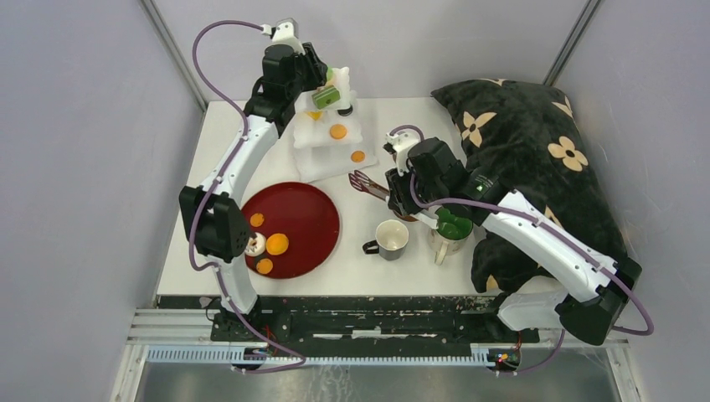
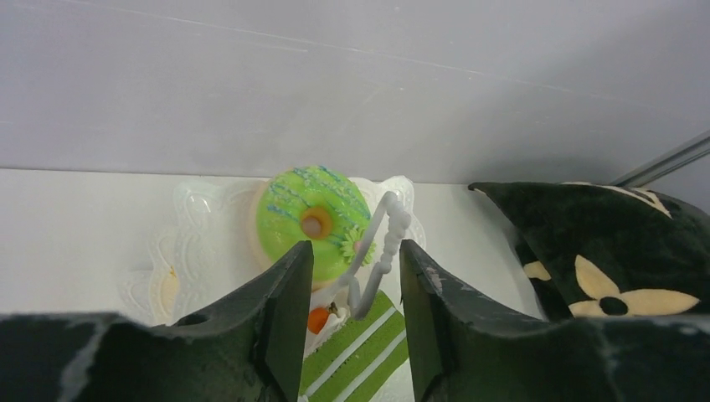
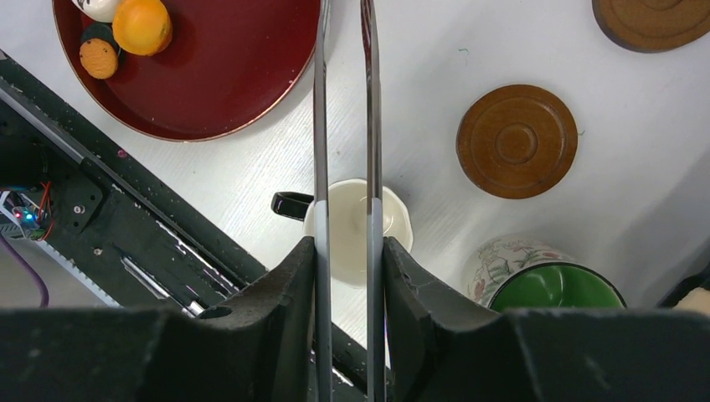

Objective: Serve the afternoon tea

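My left gripper (image 1: 332, 90) (image 2: 356, 251) is at the top of the white three-tier stand (image 1: 322, 163) (image 2: 201, 218), partly open above the green striped cake (image 1: 326, 97) (image 2: 377, 343). The stand's loop handle (image 2: 381, 243) shows between the jaws. The green donut (image 2: 306, 218) lies on the top tier. Two orange discs (image 1: 338, 131) (image 1: 357, 156) lie on lower tiers. My right gripper (image 1: 393, 188) (image 3: 349, 243) is shut on the metal tongs (image 1: 367, 182) (image 3: 320, 126), above the white mug (image 1: 392, 239) (image 3: 393, 219). The floral mug (image 1: 452, 228) (image 3: 548, 289) stands beside it. Two brown coasters (image 3: 517, 141) (image 3: 653, 21) lie on the table.
The dark red tray (image 1: 301, 218) (image 3: 226, 75) at front left holds orange discs (image 1: 277, 244) and a small white sweet (image 1: 254, 244). A black flowered cushion (image 1: 527, 142) fills the right side. Grey walls close in on the back and sides.
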Available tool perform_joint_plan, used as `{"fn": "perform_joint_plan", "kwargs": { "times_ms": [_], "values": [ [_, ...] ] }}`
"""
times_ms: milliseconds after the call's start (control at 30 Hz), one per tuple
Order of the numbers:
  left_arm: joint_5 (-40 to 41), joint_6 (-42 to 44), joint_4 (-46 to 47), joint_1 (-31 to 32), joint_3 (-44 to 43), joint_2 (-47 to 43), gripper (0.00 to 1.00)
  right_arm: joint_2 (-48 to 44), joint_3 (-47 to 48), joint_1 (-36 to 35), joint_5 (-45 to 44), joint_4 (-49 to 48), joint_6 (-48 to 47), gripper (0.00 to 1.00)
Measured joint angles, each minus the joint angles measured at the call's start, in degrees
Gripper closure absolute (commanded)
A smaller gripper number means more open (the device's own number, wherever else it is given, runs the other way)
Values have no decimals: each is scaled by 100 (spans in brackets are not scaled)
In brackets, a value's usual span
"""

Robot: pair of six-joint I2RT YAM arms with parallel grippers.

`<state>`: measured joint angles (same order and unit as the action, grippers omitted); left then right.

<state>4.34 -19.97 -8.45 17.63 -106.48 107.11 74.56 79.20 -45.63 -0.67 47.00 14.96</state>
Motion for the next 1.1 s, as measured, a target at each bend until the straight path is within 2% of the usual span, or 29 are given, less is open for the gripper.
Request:
{"fn": "perform_joint_plan", "kwargs": {
  "times_ms": [467, 533, 767, 933, 1100],
  "values": [
    [76, -72, -131, 2, 271, -531, 12, -50, -223, -48, 66, -96, 179, 63],
    [131, -66, -197, 2, 365, -706, 0, -48, -223, -103, 66, -146, 192, 63],
    [595, 26, -796, 2, 944, -1598, 1, 326, -219, -750, 59, -446, 140, 60],
    [1285, -15, -1705, -39, 2111, -2815, 1, 920, -219, -1235, 184, -800, -107, 57],
    [1687, -262, -2841, -133, 2632, -3456, 1, 1436, -221, -1488, 275, -1139, -337, 56]
  ]
}}
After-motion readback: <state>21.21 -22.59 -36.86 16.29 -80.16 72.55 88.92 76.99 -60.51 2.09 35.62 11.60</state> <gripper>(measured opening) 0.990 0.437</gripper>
